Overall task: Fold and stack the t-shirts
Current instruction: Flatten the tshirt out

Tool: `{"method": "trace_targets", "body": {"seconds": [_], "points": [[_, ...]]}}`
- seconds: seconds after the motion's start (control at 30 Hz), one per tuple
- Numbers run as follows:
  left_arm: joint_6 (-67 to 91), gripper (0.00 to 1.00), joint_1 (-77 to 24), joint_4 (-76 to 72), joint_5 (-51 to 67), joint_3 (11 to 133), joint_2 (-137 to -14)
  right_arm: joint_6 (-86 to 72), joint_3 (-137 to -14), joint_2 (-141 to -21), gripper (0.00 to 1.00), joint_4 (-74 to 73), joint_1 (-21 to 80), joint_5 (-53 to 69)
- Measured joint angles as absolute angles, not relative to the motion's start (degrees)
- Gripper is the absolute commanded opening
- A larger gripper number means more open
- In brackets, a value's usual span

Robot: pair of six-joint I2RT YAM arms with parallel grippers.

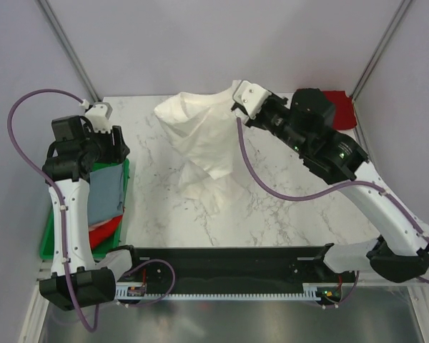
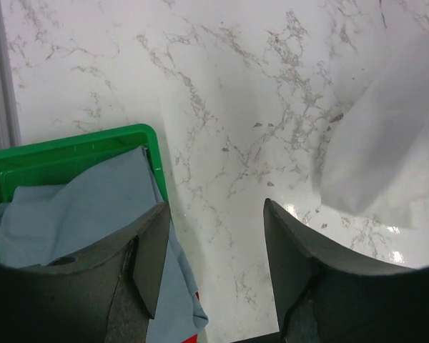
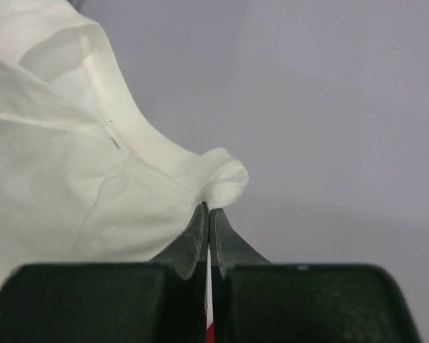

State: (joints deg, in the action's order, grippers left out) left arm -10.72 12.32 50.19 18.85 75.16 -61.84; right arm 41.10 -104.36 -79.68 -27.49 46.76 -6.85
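The right hand [image 3: 208,209] is clamped on the white shirt [image 1: 200,136], holding it up, lower end on the tabletop [image 1: 272,214]. The left hand [image 2: 214,209] hangs apart above the grey-blue shirt [image 2: 79,207] in the crate [image 2: 57,153].

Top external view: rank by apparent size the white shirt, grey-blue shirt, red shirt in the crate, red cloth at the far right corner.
1. white t-shirt
2. grey-blue shirt
3. red cloth
4. red shirt in the green crate. Both are partly hidden.
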Motion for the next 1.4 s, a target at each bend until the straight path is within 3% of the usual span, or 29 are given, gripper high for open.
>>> {"method": "trace_targets", "body": {"seconds": [0.17, 0.4, 0.73, 1.4], "points": [[-10.7, 0.62, 12.3, 49.8, 23.5, 75.2, -63.2, 40.6, -84.6, -70.8, 0.00, -26.3, 39.7, -8.6], [-12.4, 0.59, 3.9, 51.0, 29.8, 73.9, -66.9, 39.3, -59.1, -73.2, 0.00, -31.1, 26.2, -7.5], [-20.5, 0.64, -19.0, 52.2, 28.8, 55.8, -70.5, 35.8, -59.5, -75.0, 0.00, -30.8, 19.6, -4.8], [-20.9, 0.61, -26.3, 46.2, 25.3, 58.2, -94.8, 33.8, -59.8, -75.0, 0.00, -31.0, 17.1, -2.3]]}}
